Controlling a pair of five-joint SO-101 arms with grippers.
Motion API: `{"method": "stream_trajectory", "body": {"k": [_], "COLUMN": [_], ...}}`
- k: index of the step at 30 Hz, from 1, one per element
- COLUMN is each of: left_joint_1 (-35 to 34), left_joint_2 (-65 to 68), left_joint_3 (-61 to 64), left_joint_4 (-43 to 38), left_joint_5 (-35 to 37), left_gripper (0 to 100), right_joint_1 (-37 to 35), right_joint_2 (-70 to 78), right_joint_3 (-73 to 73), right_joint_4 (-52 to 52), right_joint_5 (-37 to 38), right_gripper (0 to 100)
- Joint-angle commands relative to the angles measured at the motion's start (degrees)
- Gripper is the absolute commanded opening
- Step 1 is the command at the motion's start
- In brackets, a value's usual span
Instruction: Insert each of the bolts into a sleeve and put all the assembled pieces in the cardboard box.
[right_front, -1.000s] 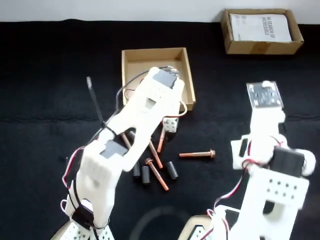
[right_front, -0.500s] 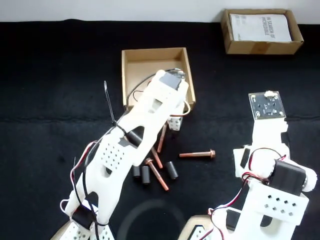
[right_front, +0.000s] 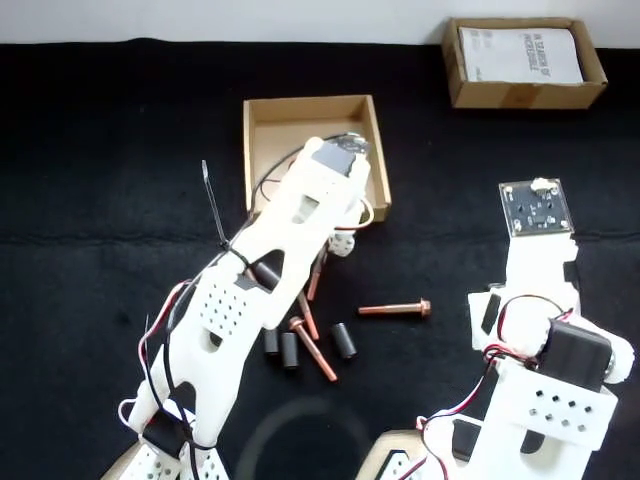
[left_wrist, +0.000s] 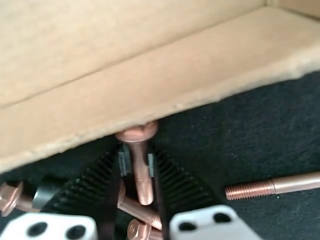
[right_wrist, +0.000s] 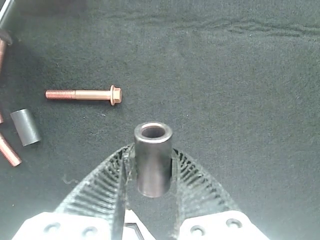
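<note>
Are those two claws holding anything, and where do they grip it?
Left gripper pinches a copper bolt by its shank, just under the head. Right gripper clamps a dark sleeve by its sides.

copper bolts (right_front: 394, 310), black sleeves (right_front: 343, 340) beside cardboard box (right_front: 305, 101)

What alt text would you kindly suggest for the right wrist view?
The right gripper clamps a dark sleeve, open end showing, over the black table. A copper bolt and a second sleeve lie loose nearby.

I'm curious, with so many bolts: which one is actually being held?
The bolt clamped between the left arm's fingers, beside the cardboard box; the rest lie loose.
</note>
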Motion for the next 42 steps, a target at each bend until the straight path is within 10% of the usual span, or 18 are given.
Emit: {"method": "stream_trajectory", "body": {"k": [1, 17, 27, 42], "left_joint_1": [-1.01, 0.04, 0.22, -0.22], "left_joint_2": [-0.84, -18.42, -41.45, -75.21], "left_joint_3": [-2.15, -11.38, -10.68, 25.89], "left_joint_4": [0.44, 0.88, 2.99, -0.18], "left_joint_5": [-0.44, -0.18, 1.49, 1.41], "left_gripper": [1, 1, 1, 1], "right_joint_1": [0.92, -4.88, -20.97, -33.63], "right_joint_2": [-0.84, -1.45, -1.54, -1.63], "right_joint_3": [0.04, 14.11, 14.73, 14.73], "right_joint_4": [-0.84, -26.24, -29.85, -33.27], "right_joint_5": [0.53, -0.53, -29.10, -40.26], "right_gripper": [0.8, 0.8, 0.8, 0.8]}}
